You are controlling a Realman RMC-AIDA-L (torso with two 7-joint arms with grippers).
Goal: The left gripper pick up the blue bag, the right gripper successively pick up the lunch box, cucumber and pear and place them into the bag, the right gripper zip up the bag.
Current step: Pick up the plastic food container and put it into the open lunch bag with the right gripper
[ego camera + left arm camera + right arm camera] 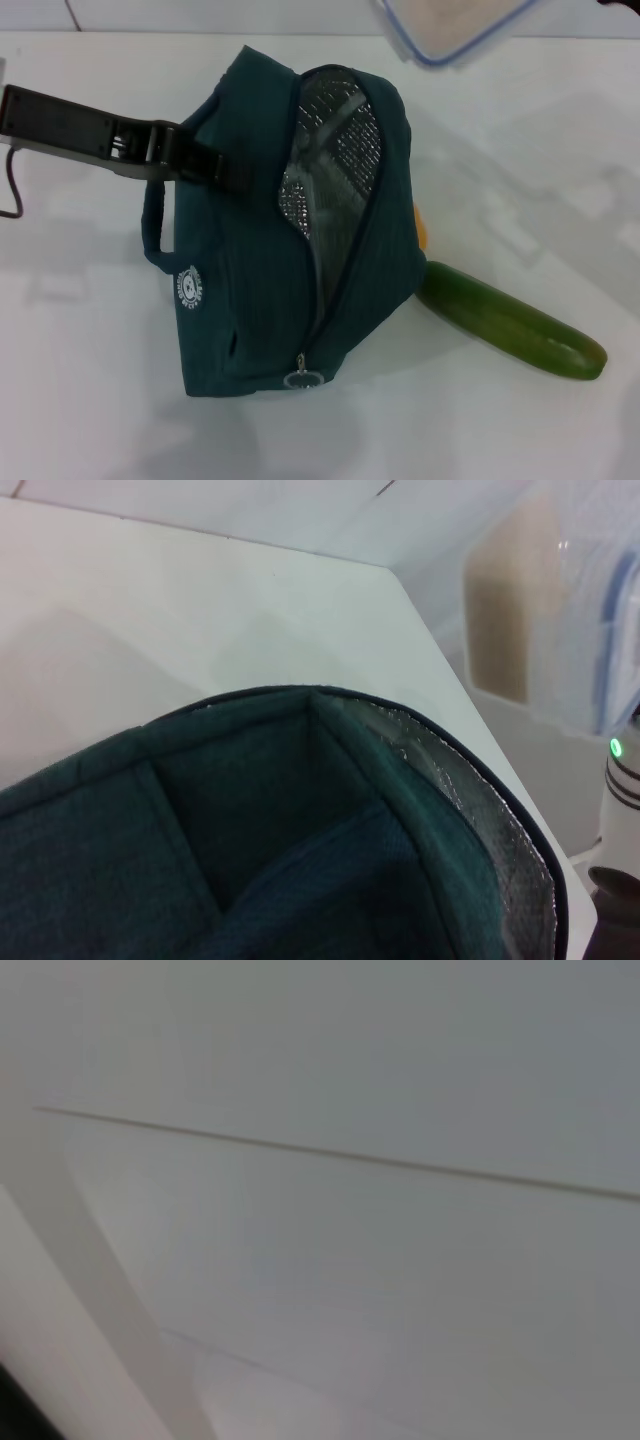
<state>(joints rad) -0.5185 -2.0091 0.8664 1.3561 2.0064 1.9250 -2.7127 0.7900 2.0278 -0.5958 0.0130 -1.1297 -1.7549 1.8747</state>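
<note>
The blue bag [260,290] lies tilted on the white table, its zip open and silver foil lining [335,150] showing. My left gripper [232,176] reaches in from the left and is shut on the bag's upper left edge by a handle. The left wrist view looks down onto the bag's teal fabric [250,860] and foil rim. The lunch box [450,28] hangs at the top edge, above and right of the bag's mouth, also blurred in the lunch box [560,630] wrist sighting. The cucumber [510,322] lies right of the bag. A sliver of the pear [421,230] peeks from behind it. My right gripper is out of view.
A white arm segment with a green light [620,770] stands at the edge of the left wrist view. A dark cable [12,185] trails at the far left. The right wrist view shows only pale blank surfaces.
</note>
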